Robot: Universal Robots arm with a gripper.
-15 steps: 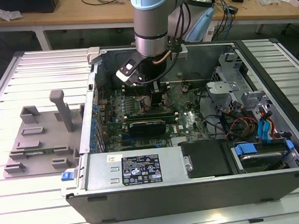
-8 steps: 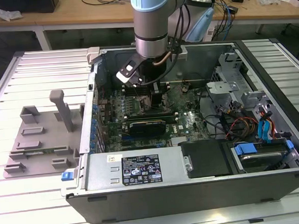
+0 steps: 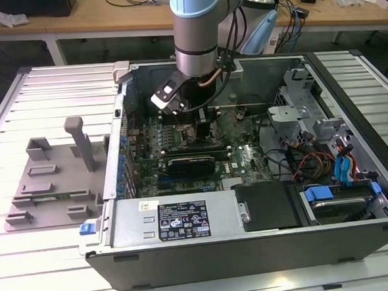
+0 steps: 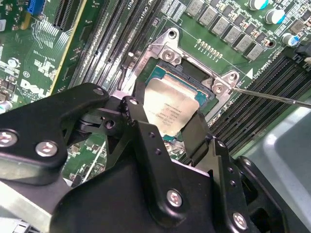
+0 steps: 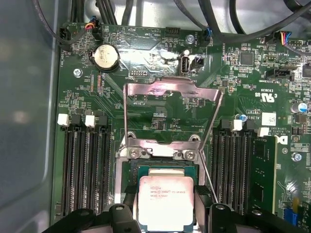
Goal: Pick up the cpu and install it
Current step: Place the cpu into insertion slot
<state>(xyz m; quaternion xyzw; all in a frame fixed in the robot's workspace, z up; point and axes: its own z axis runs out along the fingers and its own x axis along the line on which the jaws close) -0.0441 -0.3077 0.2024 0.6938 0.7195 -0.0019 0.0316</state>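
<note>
Your silver and pale-blue arm stood nearly upright in the exterior view, its wrist reaching down into the open grey metal computer case above the green motherboard. In both wrist views your black two-fingered gripper was clamped on the cpu, the small flat square chip with a shiny silver-grey metal top, one finger against each of two opposite edges. The chip lay top face up directly over the dark square socket, whose metal frame stood swung open beyond it; you could not tell whether chip and socket touched. Being square, it had no long axis; small dark print ran across its top in lines from one finger towards the other. A white printed label sat on the case's near panel
</note>
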